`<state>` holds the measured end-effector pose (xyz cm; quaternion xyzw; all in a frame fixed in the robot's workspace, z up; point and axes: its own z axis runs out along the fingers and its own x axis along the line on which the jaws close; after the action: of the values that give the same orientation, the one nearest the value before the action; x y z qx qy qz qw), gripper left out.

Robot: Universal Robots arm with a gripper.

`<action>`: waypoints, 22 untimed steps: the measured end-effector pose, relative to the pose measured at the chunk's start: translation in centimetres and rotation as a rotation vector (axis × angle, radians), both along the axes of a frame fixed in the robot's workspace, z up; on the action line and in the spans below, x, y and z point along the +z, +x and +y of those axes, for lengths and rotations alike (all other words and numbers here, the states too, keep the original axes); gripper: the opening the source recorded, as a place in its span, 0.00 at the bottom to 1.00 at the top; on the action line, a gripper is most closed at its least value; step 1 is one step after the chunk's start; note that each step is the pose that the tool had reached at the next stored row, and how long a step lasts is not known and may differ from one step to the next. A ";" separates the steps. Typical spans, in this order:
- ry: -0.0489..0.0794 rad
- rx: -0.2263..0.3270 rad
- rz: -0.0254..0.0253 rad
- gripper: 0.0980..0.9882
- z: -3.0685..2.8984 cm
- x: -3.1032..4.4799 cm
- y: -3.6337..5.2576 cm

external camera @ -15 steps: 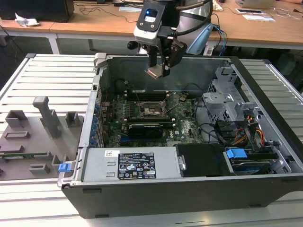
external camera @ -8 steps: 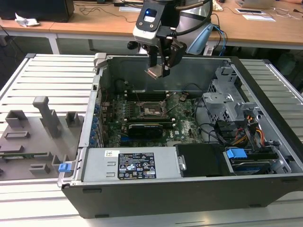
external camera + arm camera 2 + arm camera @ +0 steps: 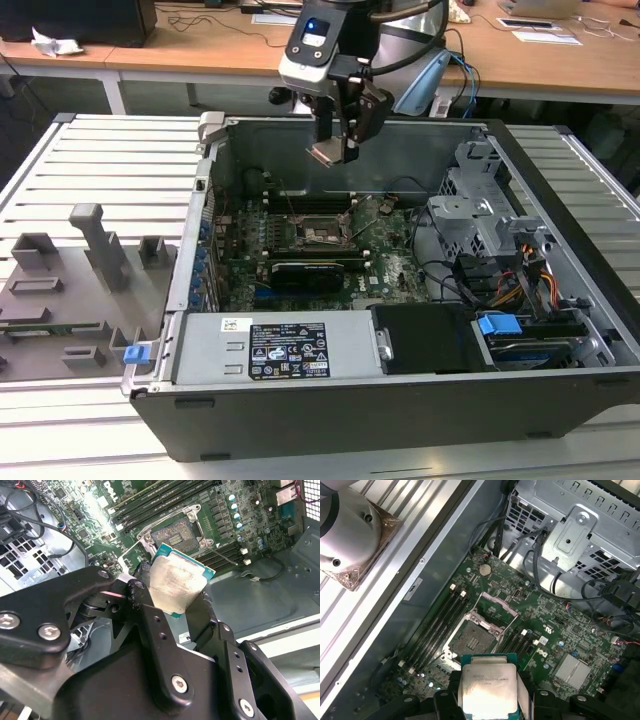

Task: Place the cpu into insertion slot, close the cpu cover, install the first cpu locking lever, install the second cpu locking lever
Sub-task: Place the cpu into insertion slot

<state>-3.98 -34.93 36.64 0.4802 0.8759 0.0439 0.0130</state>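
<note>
My gripper [image 3: 337,143] hangs above the open computer case, shut on the cpu [image 3: 327,153], a small square chip. In both wrist views the cpu [image 3: 177,582] [image 3: 487,687] sits clamped by its edges between the black fingers [image 3: 145,592], its silvery top showing in the first wrist view. Below it on the green board lies the insertion slot [image 3: 474,642] [image 3: 175,534] [image 3: 322,233], open with a dark centre. The cpu cover [image 3: 496,611] is swung up at the slot's right side in the exterior view. The chip is well above the slot and touches nothing.
The case walls [image 3: 215,180] ring the board. A silver power supply [image 3: 285,350] fills the front and a metal drive cage [image 3: 480,215] with cables stands at the exterior view's right. Long black memory slots [image 3: 437,627] flank the socket. A grey fixture plate [image 3: 70,290] lies outside the case.
</note>
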 end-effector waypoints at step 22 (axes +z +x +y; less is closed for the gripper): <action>0.000 -0.086 0.0000 0.48 0.00 -0.03 0.00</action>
<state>-3.98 -34.93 36.61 0.5175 0.8544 0.0432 0.0149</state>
